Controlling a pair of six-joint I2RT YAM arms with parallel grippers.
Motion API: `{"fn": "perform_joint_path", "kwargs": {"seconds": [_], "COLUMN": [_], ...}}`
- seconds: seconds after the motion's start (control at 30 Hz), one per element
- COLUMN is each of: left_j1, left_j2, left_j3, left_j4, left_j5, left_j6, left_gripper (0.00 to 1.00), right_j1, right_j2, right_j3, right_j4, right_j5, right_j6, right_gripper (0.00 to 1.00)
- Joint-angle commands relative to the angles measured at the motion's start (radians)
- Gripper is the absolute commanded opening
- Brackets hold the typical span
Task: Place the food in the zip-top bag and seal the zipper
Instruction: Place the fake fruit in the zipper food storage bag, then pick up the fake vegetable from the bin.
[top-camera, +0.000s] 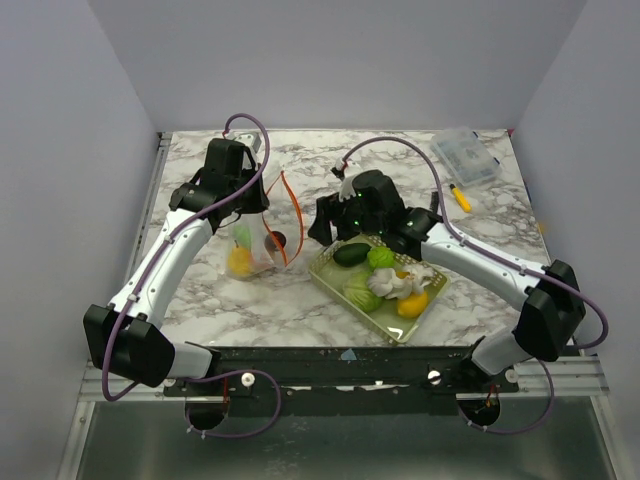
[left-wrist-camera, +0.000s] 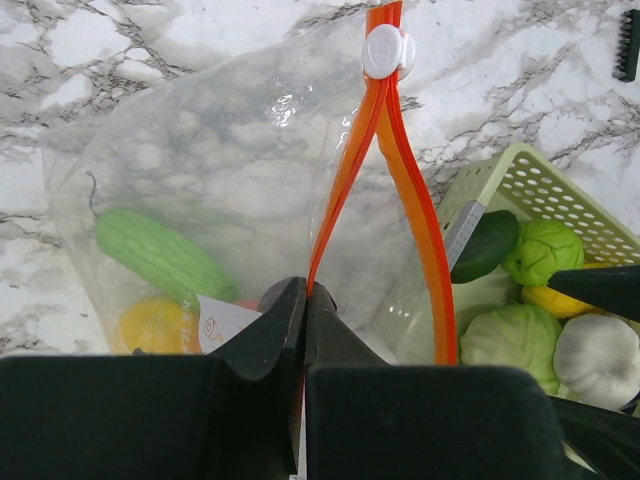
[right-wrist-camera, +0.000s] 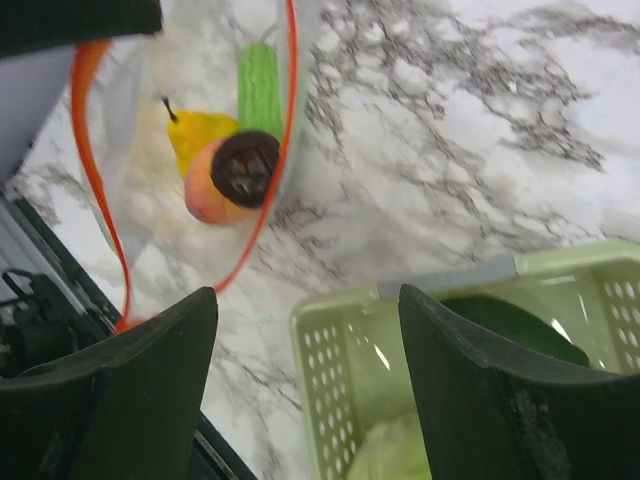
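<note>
The clear zip-top bag (top-camera: 250, 240) lies open on the marble, left of centre. It holds a green vegetable (left-wrist-camera: 160, 255), a yellow fruit (right-wrist-camera: 200, 130), a peach-red fruit (right-wrist-camera: 205, 200) and a dark purple piece (right-wrist-camera: 245, 165). Its orange-red zipper (left-wrist-camera: 345, 170) gapes open, with a white slider (left-wrist-camera: 383, 50) at the far end. My left gripper (left-wrist-camera: 305, 292) is shut on one zipper strip around its middle. My right gripper (right-wrist-camera: 305, 300) is open and empty, hovering between the bag and the basket corner. More food lies in the basket: dark green (top-camera: 350, 254), green (top-camera: 380, 257), white (top-camera: 395, 283), pale green (top-camera: 362, 295), yellow (top-camera: 412, 305).
The pale green mesh basket (top-camera: 325, 272) stands right of the bag, close to it. A rigid clear lidded box (top-camera: 465, 155) and a short yellow marker pen (top-camera: 460, 198) lie at the back right. Grey walls enclose the table.
</note>
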Motion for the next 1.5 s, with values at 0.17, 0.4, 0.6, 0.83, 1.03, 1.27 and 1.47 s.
{"fn": "perform_joint_path", "kwargs": {"seconds": [0.17,0.4,0.6,0.83,1.03,1.27,1.47], "left_j1": [0.007,0.007,0.006,0.007,0.007,0.007,0.007], "left_j2": [0.003,0.012,0.010,0.005,-0.001,0.000,0.003], "left_j3": [0.010,0.012,0.011,0.010,0.009,0.008,0.008], "left_j4": [0.012,0.011,0.010,0.012,0.012,0.013,0.012], "left_j5": [0.006,0.008,0.008,0.012,0.006,0.009,0.007], "left_j6": [0.009,0.008,0.007,0.006,0.008,0.007,0.007], "left_gripper": [0.00,0.00,0.00,0.00,0.00,0.00,0.00], "right_j1": [0.003,0.005,0.009,0.009,0.017,0.036,0.071], "right_j2": [-0.081,-0.071,-0.083,-0.053,-0.026,-0.003,0.053], "right_j3": [-0.093,-0.100,-0.127,-0.163,-0.171,-0.176,-0.176], "right_j4": [-0.295,-0.449,-0.473,-0.475,-0.493,-0.515,-0.540], "right_j5": [-0.022,-0.074,-0.091,0.002,0.108,0.174,0.218], "right_j6": [-0.065,-0.067,-0.043,-0.061,-0.075,-0.076,-0.079], "right_gripper": [0.74,0.76,0.75,0.76,0.77,0.81,0.84]}}
